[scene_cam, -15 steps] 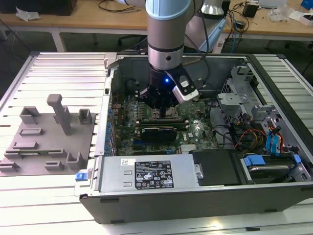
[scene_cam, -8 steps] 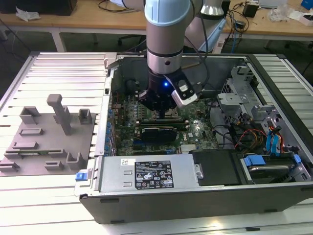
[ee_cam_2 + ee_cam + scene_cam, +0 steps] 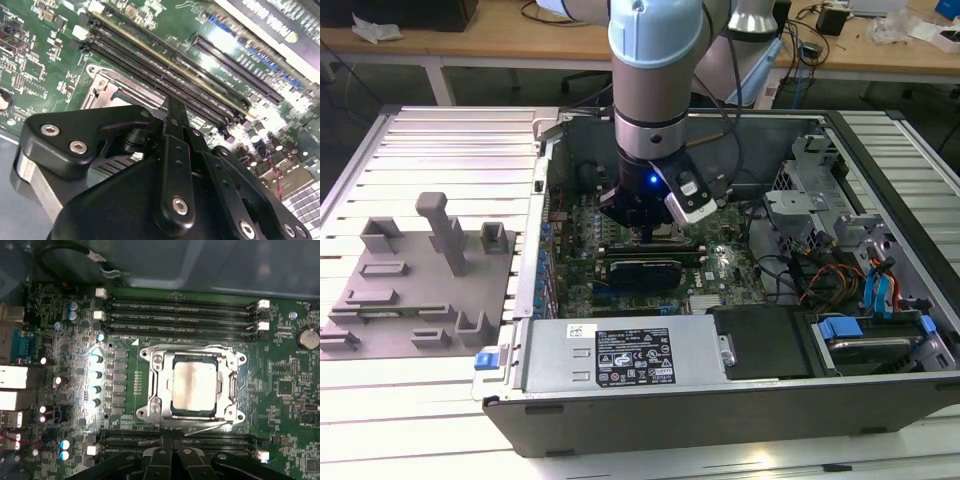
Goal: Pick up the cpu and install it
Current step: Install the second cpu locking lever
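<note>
Overhead, an open computer case (image 3: 790,400) lies on a slatted metal table (image 3: 450,150), and the robot arm (image 3: 655,60) reaches straight down into it. Beneath the arm, the gripper (image 3: 648,232) hovers just above the green motherboard (image 3: 60,360). Directly below the gripper sits the metal-framed socket (image 3: 192,382), and the cpu (image 3: 194,387), a pale silver square, lies flat inside it. The gripper is clenched, with nothing in it. Memory slots (image 3: 180,315) run just beside the socket.

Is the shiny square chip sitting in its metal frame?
Yes, in the first wrist view the cpu lies flat inside the metal-framed socket on the green board.
</note>
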Robot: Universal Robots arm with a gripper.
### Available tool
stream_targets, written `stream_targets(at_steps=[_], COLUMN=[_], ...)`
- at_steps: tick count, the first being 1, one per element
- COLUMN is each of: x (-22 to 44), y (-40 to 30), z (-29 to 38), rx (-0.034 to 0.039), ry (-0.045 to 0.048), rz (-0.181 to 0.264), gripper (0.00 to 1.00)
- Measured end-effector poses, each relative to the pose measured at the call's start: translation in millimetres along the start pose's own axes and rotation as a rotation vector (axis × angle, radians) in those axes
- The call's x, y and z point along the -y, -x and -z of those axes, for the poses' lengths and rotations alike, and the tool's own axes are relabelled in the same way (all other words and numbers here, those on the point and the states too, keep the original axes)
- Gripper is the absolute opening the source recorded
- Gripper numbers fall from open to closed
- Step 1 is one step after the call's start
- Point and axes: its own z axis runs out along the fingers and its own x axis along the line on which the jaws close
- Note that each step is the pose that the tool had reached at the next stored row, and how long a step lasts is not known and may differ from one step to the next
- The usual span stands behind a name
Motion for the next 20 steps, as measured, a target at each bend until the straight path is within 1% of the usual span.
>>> stream_targets(at_steps=[1, 2, 3, 4, 5, 7, 8, 9, 14, 20], x=[1.4, 1.7, 1.7, 1.9, 2.0, 2.1, 2.1, 2.1, 2.1, 2.4], y=[-0.7, -2.0, -4.5, -6.0, -7.0, -9.2, -9.5, -9.7, -9.9, -11.8], z=[-0.1, -0.6, -1.7, -2.2, -2.7, -4.2, -4.7, -5.1, -5.2, -9.4], rx=[0.0, 0.0001, 0.0004, 0.0005, 0.0007, 0.0013, 0.0015, 0.0017, 0.0016, 0.0018], ry=[0.0008, 0.0038, 0.0092, 0.0122, 0.0154, 0.0273, 0.0302, 0.0318, 0.0317, 0.0362], rz=[0.0, 0.0, 0.0, 0.0, -0.001, -0.001, -0.001, -0.001, -0.002, -0.002], gripper=[0.11, 0.11, 0.11, 0.11, 0.11, 0.11, 0.11, 0.11, 0.11, 0.11])
